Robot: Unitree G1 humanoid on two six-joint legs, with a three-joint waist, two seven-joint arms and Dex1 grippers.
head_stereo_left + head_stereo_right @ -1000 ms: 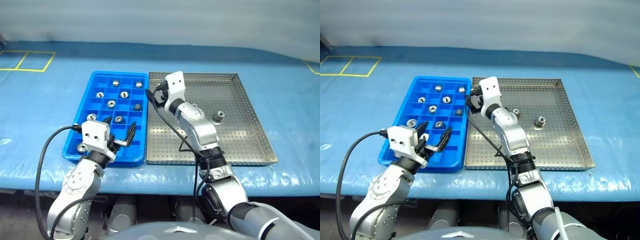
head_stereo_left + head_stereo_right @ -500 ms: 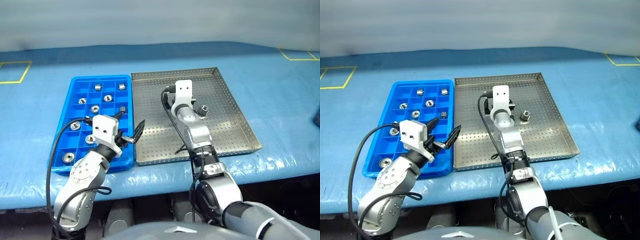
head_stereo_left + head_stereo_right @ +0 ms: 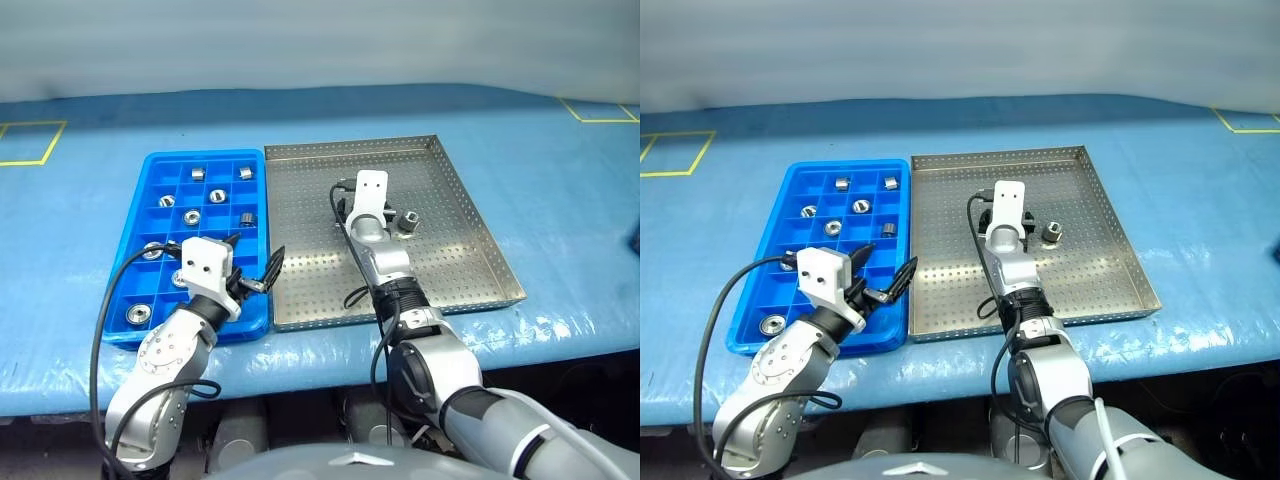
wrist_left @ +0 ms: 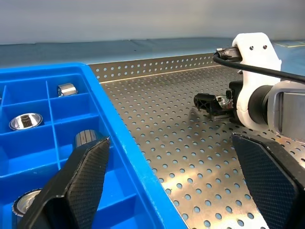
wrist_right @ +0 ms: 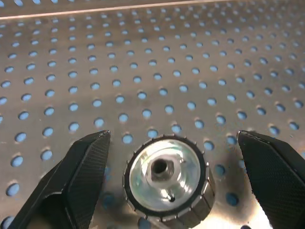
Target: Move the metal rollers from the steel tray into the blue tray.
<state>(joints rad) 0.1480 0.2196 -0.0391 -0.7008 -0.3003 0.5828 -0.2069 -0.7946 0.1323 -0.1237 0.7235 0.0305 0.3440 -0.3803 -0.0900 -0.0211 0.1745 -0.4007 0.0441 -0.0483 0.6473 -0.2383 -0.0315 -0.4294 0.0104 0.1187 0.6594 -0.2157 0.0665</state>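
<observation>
L gripper [image 3: 252, 268] hung open over the blue tray [image 3: 150, 166] near edge, nothing held. Farther in, R gripper [image 5: 167, 148] stood open astride one metal roller [image 5: 166, 181] on the steel tray [image 3: 470, 240] floor (not gripped); another roller [image 3: 407, 221] lay just beside. Rest of rollers [image 3: 191, 217] sat in blue compartments.

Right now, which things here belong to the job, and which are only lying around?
Belonging to the job:
- metal rollers
- roller between the open right gripper fingers
- another roller beside it
- steel tray
- blue tray

Lying around:
- blue table cover
- yellow floor-mark lines
- open left gripper, idle
</observation>
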